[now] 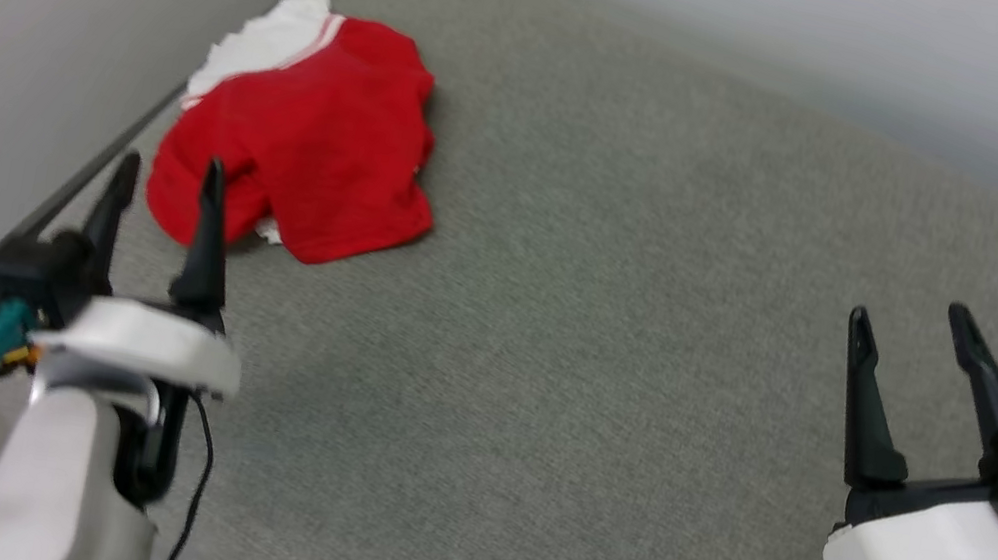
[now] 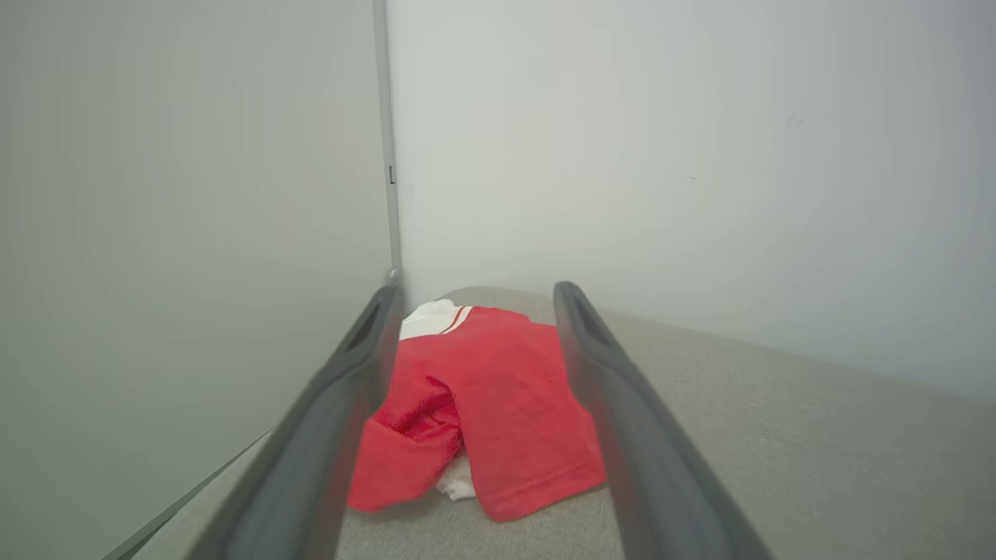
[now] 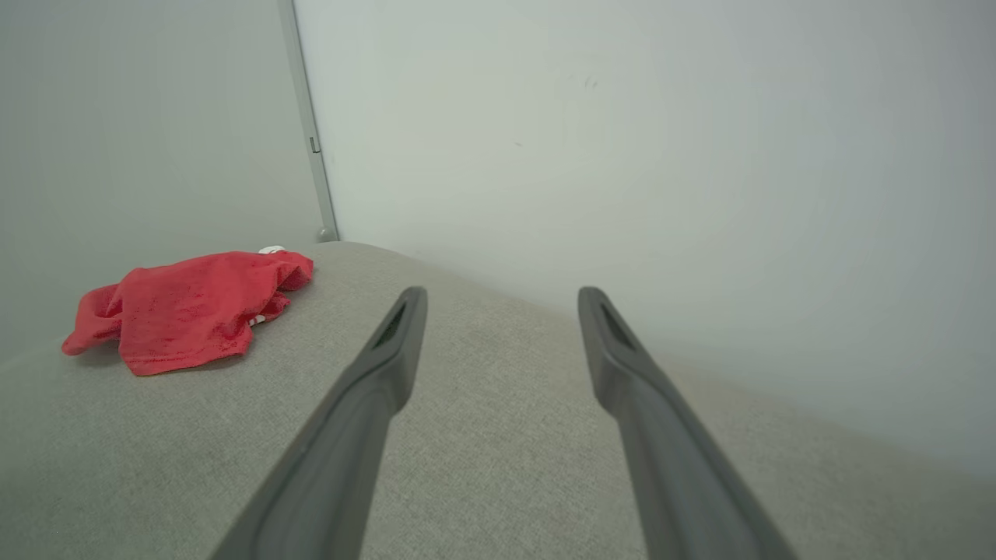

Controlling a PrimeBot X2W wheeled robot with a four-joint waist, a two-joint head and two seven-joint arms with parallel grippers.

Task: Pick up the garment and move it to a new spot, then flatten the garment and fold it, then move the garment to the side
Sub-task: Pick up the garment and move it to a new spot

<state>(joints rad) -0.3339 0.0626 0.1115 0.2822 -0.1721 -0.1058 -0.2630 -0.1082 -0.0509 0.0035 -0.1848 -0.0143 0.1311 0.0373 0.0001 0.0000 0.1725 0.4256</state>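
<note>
The garment (image 1: 305,136) is a red shirt with a white sleeve, lying crumpled near the far left corner of a grey fabric surface (image 1: 611,339). My left gripper (image 1: 170,176) stands open just short of its near edge, nothing between the fingers. The left wrist view frames the garment (image 2: 475,404) between the two open fingers, a little way ahead. My right gripper (image 1: 908,321) is open and empty at the right, far from the shirt. From the right wrist the garment (image 3: 187,307) lies far off to the left, while the gripper (image 3: 502,299) hovers over bare fabric.
Pale walls close in the surface on the left (image 1: 12,36) and at the back (image 1: 805,27), meeting at a corner post (image 2: 387,155) right behind the shirt. The grey surface stretches wide to the right of the shirt.
</note>
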